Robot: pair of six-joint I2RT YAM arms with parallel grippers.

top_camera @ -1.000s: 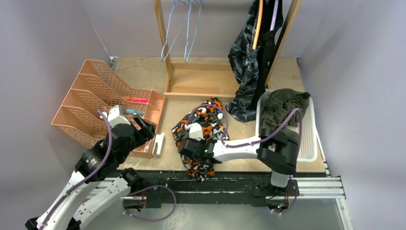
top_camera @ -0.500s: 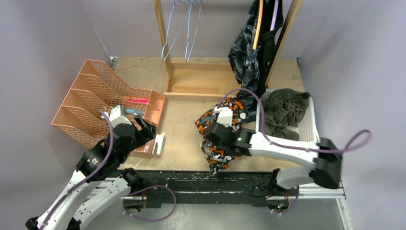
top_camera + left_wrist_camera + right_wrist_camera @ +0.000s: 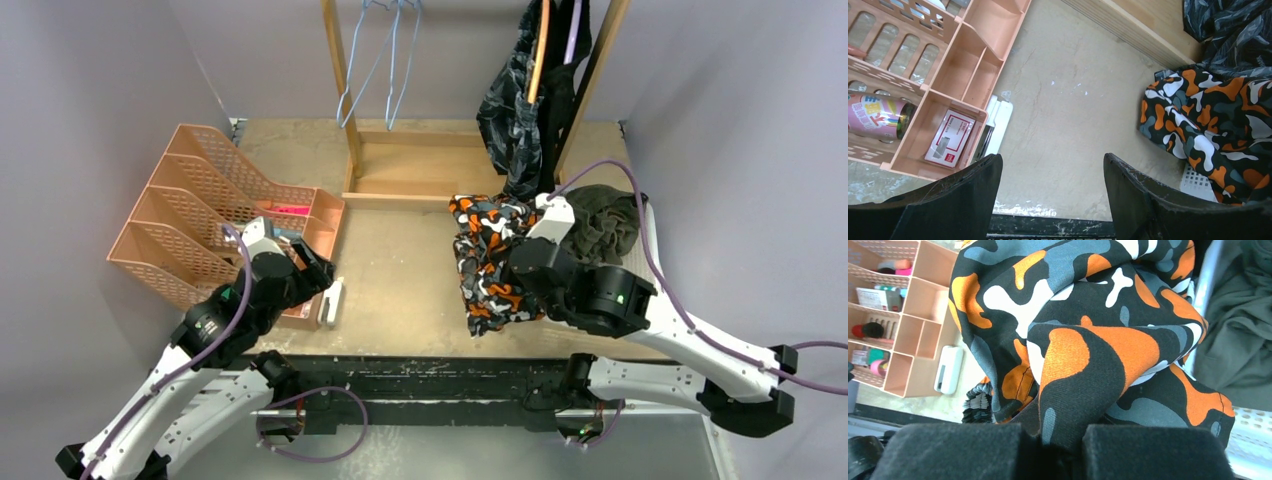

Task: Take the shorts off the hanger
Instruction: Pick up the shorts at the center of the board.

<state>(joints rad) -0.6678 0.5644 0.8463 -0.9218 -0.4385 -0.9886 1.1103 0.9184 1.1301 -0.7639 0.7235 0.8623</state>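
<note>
Right wrist view: we are clamping our right gripper tight on the soft orange-black-white camouflage shorts, which are hanging bunched from it just beside the white plastic basket holding the plain olive green shorts. We are holding our left gripper wide open and empty near the peach plastic organiser.
</note>
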